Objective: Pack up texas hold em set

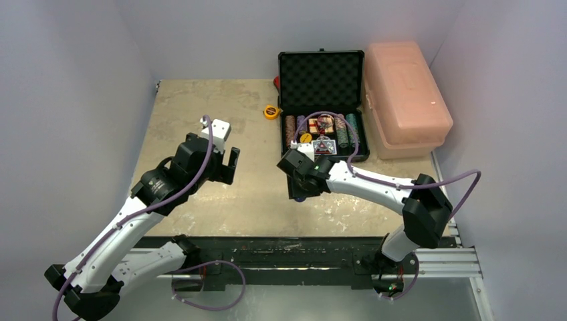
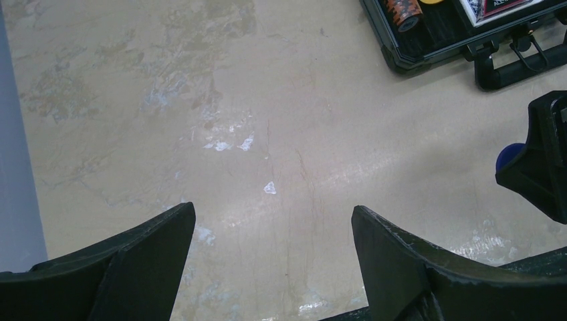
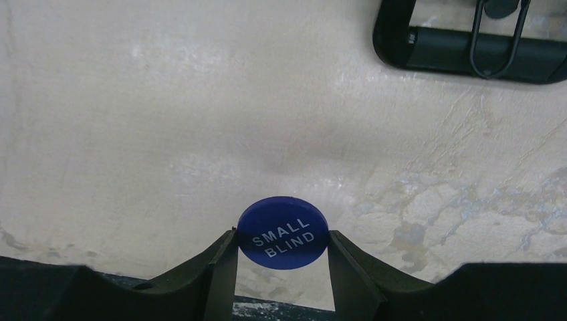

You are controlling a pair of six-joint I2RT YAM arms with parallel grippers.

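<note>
The black briefcase [image 1: 321, 79] lies open at the back of the table, foam lid up. Its tray holds chip stacks [image 1: 289, 130], a card deck [image 1: 324, 146] and a yellow button [image 1: 305, 138]. My right gripper [image 3: 281, 234] hovers over the table just in front of the case handle [image 3: 468, 50]. It is shut on a blue round button [image 3: 283, 224] marked SMALL BLIND, pinched by its edges. My left gripper [image 2: 273, 208] hangs open over bare table to the left, with nothing between its fingers. The right gripper [image 2: 541, 160] and a bit of the blue button [image 2: 509, 156] show at its right.
A pink plastic box [image 1: 404, 97] stands against the case's right side. A yellow tape measure [image 1: 271, 112] lies left of the case, and a small red object [image 1: 276, 81] sits behind it. Grey walls close in the table on three sides.
</note>
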